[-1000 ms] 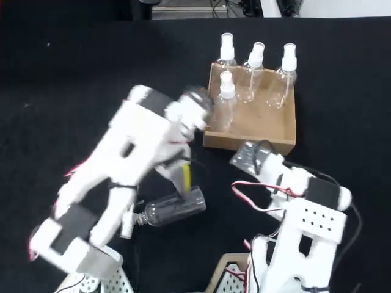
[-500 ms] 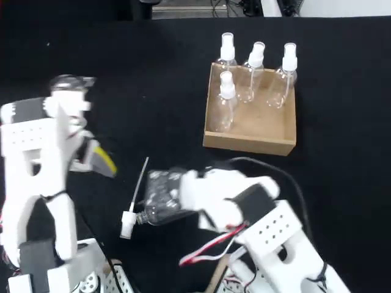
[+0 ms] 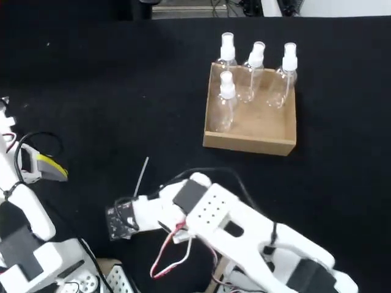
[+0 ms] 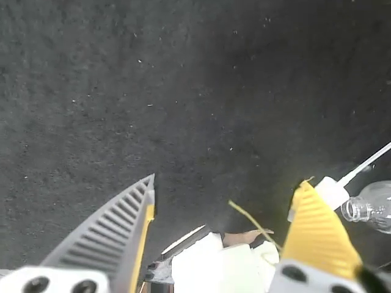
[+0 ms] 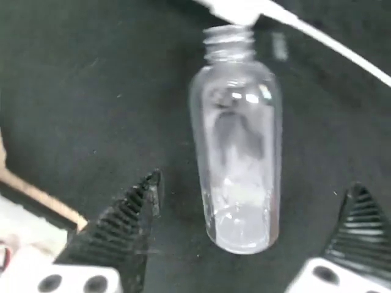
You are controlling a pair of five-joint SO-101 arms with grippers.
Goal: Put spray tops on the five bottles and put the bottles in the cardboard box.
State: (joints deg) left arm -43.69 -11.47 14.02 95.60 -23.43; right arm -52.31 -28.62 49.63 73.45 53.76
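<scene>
four of five bottles boxed; the fifth lies uncapped on the table

high view: cardboard box (image 3: pixel 247 143) holds four bottles (image 3: pixel 255 73), upright, spray tops on; one bottle left to cap and box, by my reading. right gripper (image 3: pixel 119 221) low over the black table (image 3: pixel 122 91), well apart from the box, a thin dip tube (image 3: pixel 142 176) just beyond it; left gripper (image 3: pixel 52 171) off at the table edge. left wrist view: left gripper (image 4: pixel 227 180) jaws wide, holding nothing; loose spray top (image 4: pixel 333 190) just beside the fifth bottle (image 4: pixel 369 210). right wrist view: right gripper (image 5: pixel 256 183) jaws wide, either side of the fifth bottle (image 5: pixel 238 171), not closed on it; bottle on its side, long axis running away from the gripper, open neck toward the spray top (image 5: pixel 235 9), base nearest the gripper.
</scene>
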